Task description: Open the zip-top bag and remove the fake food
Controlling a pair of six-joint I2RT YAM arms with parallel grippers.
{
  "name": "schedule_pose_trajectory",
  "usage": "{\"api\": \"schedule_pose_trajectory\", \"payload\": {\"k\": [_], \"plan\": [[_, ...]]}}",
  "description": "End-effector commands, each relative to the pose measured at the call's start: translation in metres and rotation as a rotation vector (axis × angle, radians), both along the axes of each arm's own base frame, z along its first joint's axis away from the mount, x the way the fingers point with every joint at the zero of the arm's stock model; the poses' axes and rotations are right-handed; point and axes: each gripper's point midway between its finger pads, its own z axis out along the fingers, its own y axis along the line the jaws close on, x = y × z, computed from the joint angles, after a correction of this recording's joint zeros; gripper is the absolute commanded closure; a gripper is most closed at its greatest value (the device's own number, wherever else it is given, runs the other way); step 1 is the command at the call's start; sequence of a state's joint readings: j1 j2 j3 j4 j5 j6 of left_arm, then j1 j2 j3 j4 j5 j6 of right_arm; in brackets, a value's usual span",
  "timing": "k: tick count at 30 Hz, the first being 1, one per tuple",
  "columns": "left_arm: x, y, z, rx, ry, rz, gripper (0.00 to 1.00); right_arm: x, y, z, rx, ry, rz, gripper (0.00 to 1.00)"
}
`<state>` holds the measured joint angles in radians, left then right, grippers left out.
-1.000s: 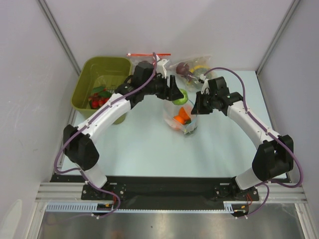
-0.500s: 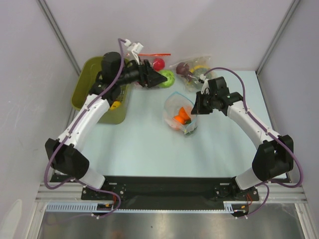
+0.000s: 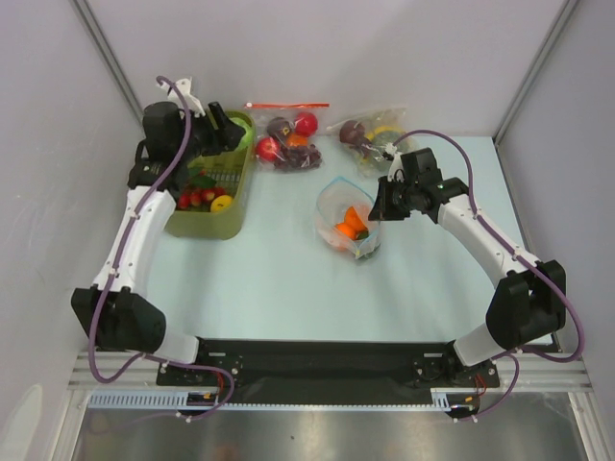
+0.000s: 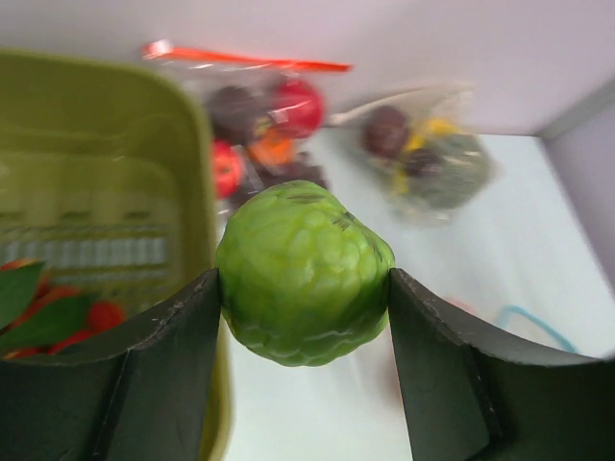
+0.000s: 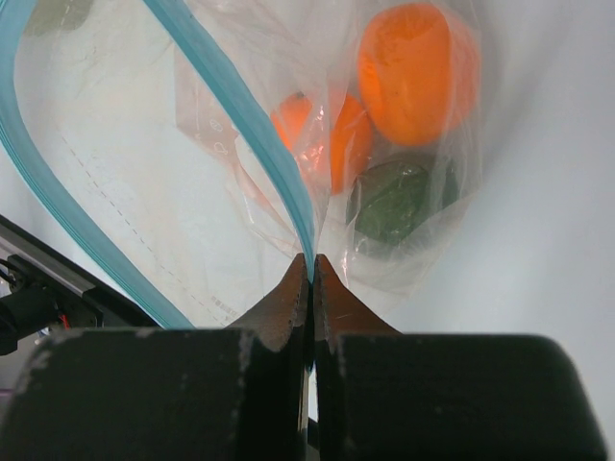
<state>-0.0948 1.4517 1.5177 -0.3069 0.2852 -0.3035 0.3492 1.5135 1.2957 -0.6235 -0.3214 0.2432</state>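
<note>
While raised above the right wall of the olive-green plastic bin (image 3: pixel 216 229), clamps a bumpy light-green plastic fruit (image 4: pixel 305 274) in the left gripper (image 3: pixel 223 130), squeezed on both sides by the dark fingers (image 4: pixel 144 384) and touching nothing below. From the left wrist, hangs partly over the bin's wall and partly over the pale bench (image 3: pixel 269 279). Down in the bin, a row of small red cherry tomatoes (image 3: pixel 195 197), some green leaves (image 4: pixel 43 322) and a small yellow piece (image 3: pixel 222 203).

At mid-bench, pinches with the right gripper (image 3: pixel 382 206) the light-blue zip strip (image 5: pixel 240 106) of the clear crinkly plastic zip-top bag (image 3: pixel 346 219), narrowed down to the thickness of that strip. Lies on the bench with its mouth gaping and the blue strip curved in a loop. Holds at its closed end a glossy orange fruit (image 5: pixel 418 72), a second orange piece (image 5: pixel 322 139) and a dark-green fruit (image 5: pixel 399 202), bunched close together against the film.

Along the far edge, a clear bag with a red-orange zip strip (image 3: pixel 288 142), full of red and purple fruit, and near it to the right a second clear bag (image 3: pixel 375 133) with purple, yellow and dark-green fruit, both apart from either gripper.
</note>
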Motion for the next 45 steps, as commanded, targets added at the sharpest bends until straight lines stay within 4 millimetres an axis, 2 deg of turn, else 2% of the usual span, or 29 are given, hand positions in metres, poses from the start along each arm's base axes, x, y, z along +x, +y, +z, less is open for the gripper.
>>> {"api": "schedule_pose_trajectory", "payload": {"k": [1,6,10,11,13,14,15,18,25,26,27,33,36,39,42,43,45], "plan": [[0.017,0.051,-0.034,0.14,0.095,0.247,0.87,0.003,-0.001,0.01,0.005,-0.039,-0.004,1.0],[0.029,0.079,-0.074,0.211,0.189,0.387,0.85,0.001,-0.003,0.012,0.004,-0.043,-0.007,1.0],[0.043,0.081,-0.097,0.256,0.217,0.385,0.85,0.002,-0.003,0.012,0.007,-0.047,-0.006,1.0],[0.05,0.081,-0.117,0.275,0.264,0.377,0.85,0.002,-0.002,0.011,0.007,-0.043,-0.003,1.0],[0.052,0.08,-0.126,0.287,0.301,0.36,0.81,0.003,-0.002,0.012,0.006,-0.044,-0.002,1.0],[0.053,0.079,-0.131,0.29,0.312,0.355,0.76,0.003,-0.002,0.013,0.006,-0.047,-0.005,1.0],[0.052,0.079,-0.134,0.288,0.311,0.353,0.64,0.002,-0.003,0.011,0.002,-0.041,-0.008,1.0],[0.048,0.079,-0.138,0.293,0.31,0.351,0.4,0.003,-0.004,0.012,0.004,-0.047,-0.01,1.0],[0.041,0.082,-0.142,0.316,0.319,0.35,0.27,0.005,-0.002,0.011,0.009,-0.039,-0.004,1.0],[0.04,0.082,-0.142,0.32,0.319,0.348,0.14,0.004,-0.002,0.011,0.008,-0.038,-0.003,1.0],[0.04,0.081,-0.142,0.319,0.318,0.342,0.14,0.005,-0.002,0.011,0.009,-0.039,-0.004,1.0],[0.038,0.081,-0.131,0.316,0.294,0.34,0.14,0.004,-0.002,0.011,0.009,-0.037,-0.003,1.0],[0.035,0.078,-0.105,0.307,0.228,0.339,0.14,0.004,-0.002,0.012,0.01,-0.042,-0.004,1.0],[0.033,0.065,-0.077,0.321,0.156,0.301,0.16,0.004,-0.002,0.011,0.01,-0.037,-0.004,1.0],[0.03,0.038,-0.044,0.343,0.073,0.232,0.17,0.005,-0.002,0.012,0.013,-0.039,-0.004,1.0],[0.027,0.018,-0.038,0.347,0.053,0.187,0.17,0.005,-0.002,0.011,0.014,-0.036,-0.004,1.0],[0.023,-0.006,-0.015,0.354,-0.007,0.132,0.18,0.004,-0.002,0.012,0.016,-0.036,-0.006,1.0]]}}
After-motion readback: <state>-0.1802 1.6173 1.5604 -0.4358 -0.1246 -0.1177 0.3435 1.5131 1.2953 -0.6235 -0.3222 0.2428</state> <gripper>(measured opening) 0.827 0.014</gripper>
